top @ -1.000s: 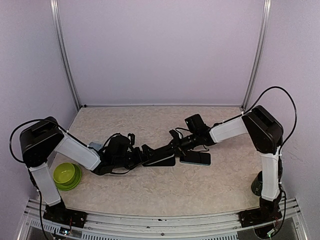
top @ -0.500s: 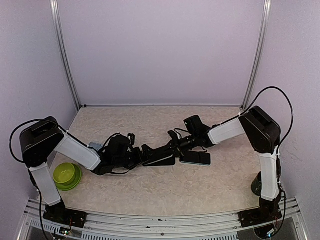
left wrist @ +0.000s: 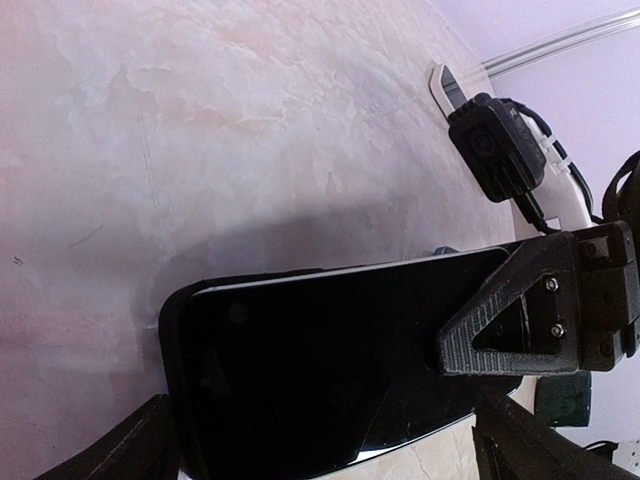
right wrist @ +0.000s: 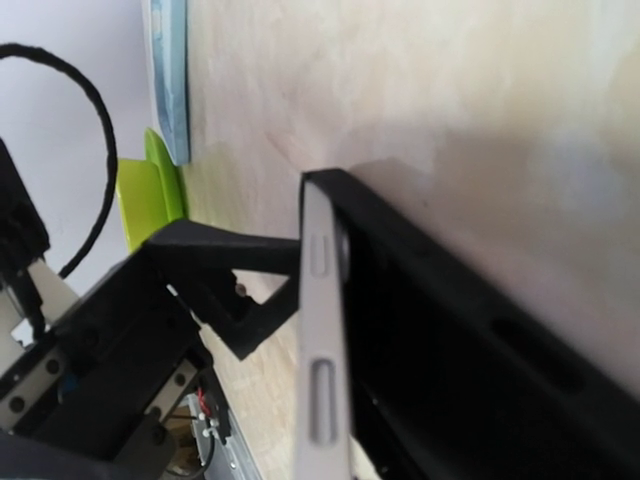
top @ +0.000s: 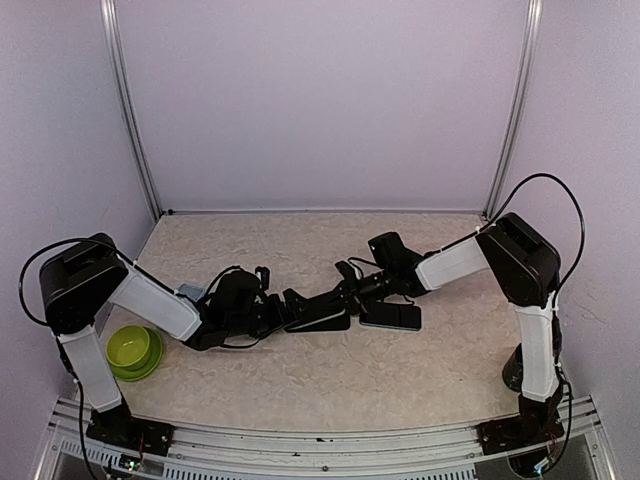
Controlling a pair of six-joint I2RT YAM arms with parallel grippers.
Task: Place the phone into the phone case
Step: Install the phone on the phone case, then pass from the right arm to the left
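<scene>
The phone [left wrist: 330, 370] is partly lodged in the phone case [left wrist: 173, 335], clamped on the table [top: 400, 385] by the right gripper. The left gripper is wide open

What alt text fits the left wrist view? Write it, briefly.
A black phone with a dark glossy screen fills the lower frame, its left corner seated in a black case, on a beige mottled table. A black gripper finger rests on its right end; the other arm's wrist camera sits beyond.
</scene>
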